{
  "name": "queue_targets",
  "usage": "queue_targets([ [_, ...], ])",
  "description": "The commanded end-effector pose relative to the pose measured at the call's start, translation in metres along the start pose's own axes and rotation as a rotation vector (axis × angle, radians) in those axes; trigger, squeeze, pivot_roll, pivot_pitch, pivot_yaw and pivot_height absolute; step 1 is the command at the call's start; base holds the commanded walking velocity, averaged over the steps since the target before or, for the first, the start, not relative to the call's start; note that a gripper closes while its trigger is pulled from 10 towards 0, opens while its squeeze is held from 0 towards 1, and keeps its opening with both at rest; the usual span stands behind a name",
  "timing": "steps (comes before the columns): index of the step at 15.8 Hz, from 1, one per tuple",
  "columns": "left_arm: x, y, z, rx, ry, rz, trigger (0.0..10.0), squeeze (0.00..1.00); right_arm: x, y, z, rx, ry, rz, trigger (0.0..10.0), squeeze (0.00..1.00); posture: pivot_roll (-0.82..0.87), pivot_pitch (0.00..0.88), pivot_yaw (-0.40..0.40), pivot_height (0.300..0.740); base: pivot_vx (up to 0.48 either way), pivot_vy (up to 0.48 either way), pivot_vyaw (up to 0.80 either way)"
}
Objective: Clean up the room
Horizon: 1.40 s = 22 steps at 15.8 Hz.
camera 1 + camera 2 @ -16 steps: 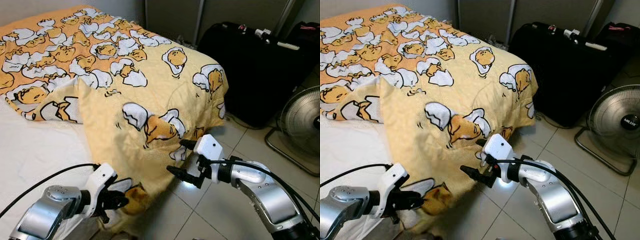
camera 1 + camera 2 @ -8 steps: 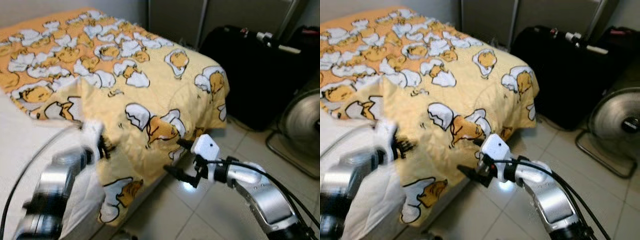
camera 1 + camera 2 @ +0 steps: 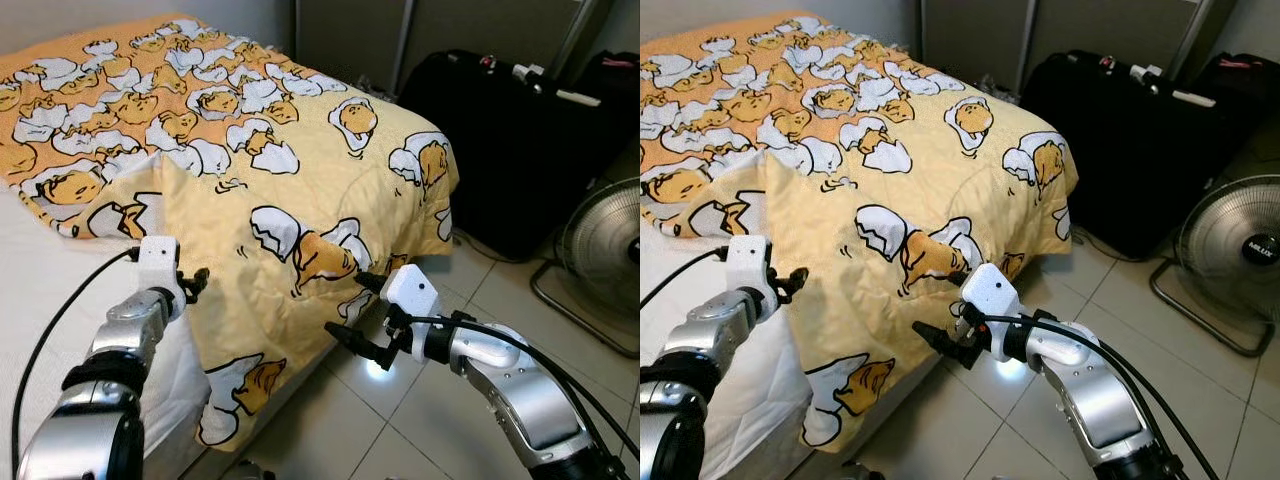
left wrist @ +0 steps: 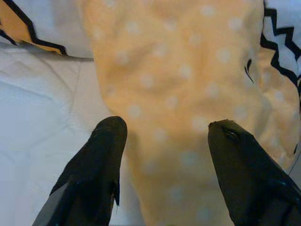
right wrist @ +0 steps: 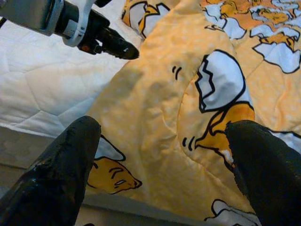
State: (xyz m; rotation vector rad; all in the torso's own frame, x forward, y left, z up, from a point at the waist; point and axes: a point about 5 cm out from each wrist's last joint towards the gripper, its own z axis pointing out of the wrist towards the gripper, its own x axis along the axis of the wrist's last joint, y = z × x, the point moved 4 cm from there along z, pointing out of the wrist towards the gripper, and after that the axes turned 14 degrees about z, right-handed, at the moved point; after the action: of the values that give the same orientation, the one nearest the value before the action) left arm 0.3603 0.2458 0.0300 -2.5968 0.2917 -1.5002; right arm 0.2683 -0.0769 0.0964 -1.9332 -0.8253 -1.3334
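The yellow blanket (image 3: 300,200) drapes over the bed, its loose edge running down the centre-left of the frame. The left gripper (image 3: 190,285) is right at that edge, fingers spread, hovering above it. The right gripper (image 3: 362,315), also open, sits lower centre, just off the overhang.

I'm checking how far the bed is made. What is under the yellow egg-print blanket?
Beside the yellow blanket, bare white mattress shows near the open left gripper. Whatever the blanket covers is hidden. The open right gripper hangs by its drooping edge.
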Motion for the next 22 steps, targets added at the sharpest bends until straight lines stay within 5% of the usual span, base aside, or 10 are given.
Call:
queue_targets([
  [1,-0.003,0.006,0.002,-0.01,-0.009,-0.013,10.0,0.0,0.003,0.0,-0.005,-0.018,0.01,0.005,10.0,0.0,-0.11,0.084,0.017,0.74,0.0,0.0,0.0],
  [8,-0.026,-0.001,0.001,0.052,-0.124,-0.01,10.0,0.0,0.006,-0.008,-0.015,-0.03,0.006,0.017,10.0,0.0,-0.14,0.166,0.025,0.74,0.0,0.0,0.0],
  [9,-0.025,0.0,0.001,0.043,-0.12,-0.021,4.9,0.0,0.006,-0.008,-0.016,-0.035,0.002,0.018,10.0,0.0,-0.14,0.165,0.025,0.74,0.0,0.0,0.0],
  [11,-0.023,0.0,0.001,0.047,-0.115,-0.03,0.4,0.0,0.006,-0.006,-0.017,-0.042,0.002,0.019,10.0,0.0,-0.14,0.157,0.023,0.74,0.0,0.0,0.0],
  [22,-0.022,0.0,0.002,0.033,-0.108,-0.034,0.0,0.0,0.013,-0.007,-0.016,0.003,0.018,0.035,10.0,0.0,-0.14,0.14,0.013,0.74,0.0,0.0,0.0],
])
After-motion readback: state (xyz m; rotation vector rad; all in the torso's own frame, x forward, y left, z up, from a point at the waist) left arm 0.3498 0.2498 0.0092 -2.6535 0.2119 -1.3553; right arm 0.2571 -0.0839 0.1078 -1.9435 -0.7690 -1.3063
